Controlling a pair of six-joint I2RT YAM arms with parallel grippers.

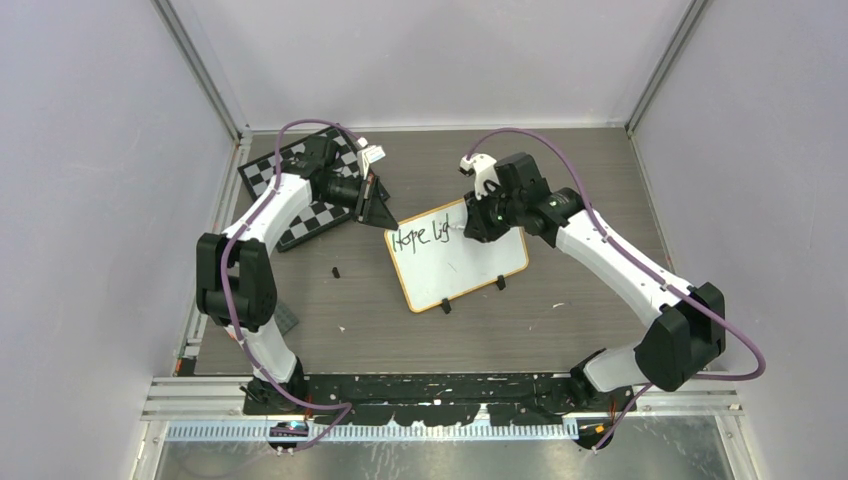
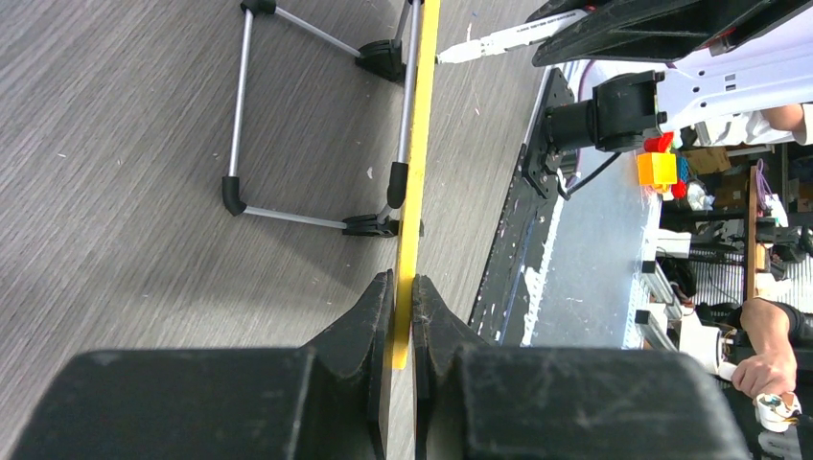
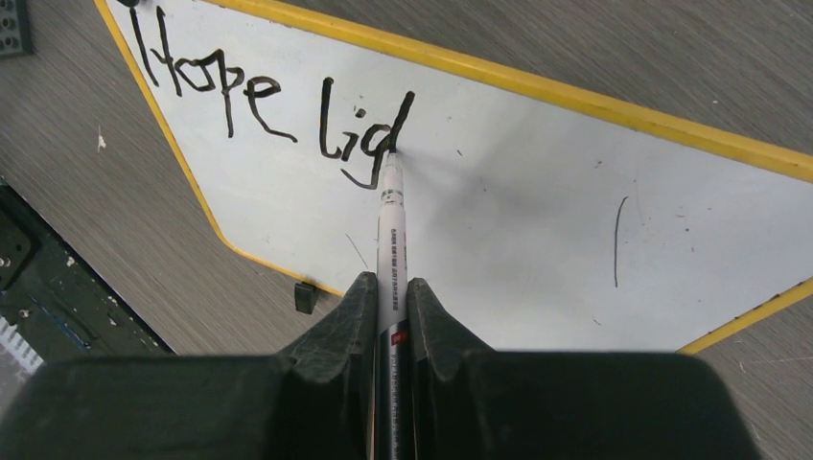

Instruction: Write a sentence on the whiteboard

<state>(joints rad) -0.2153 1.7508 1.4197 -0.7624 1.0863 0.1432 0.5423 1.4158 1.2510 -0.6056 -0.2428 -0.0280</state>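
The whiteboard [image 1: 470, 262] lies tilted on the table, white with a yellow rim [image 3: 614, 101] and black feet, with "Hope lig" written in black [image 3: 278, 105]. My right gripper [image 3: 391, 287] is shut on a white marker [image 3: 390, 230] whose tip touches the board at the last letter; the gripper shows over the board's top edge in the top view [image 1: 478, 222]. My left gripper [image 2: 403, 287] is shut on the board's yellow rim [image 2: 414, 172], seen edge-on; it is at the board's upper left corner [image 1: 385, 218].
A black-and-white chessboard [image 1: 300, 200] lies at the back left under the left arm. A small black piece [image 1: 336, 271] lies left of the whiteboard. The board's wire stand [image 2: 307, 125] shows in the left wrist view. A stray black stroke [image 3: 618, 240] marks the board's right part.
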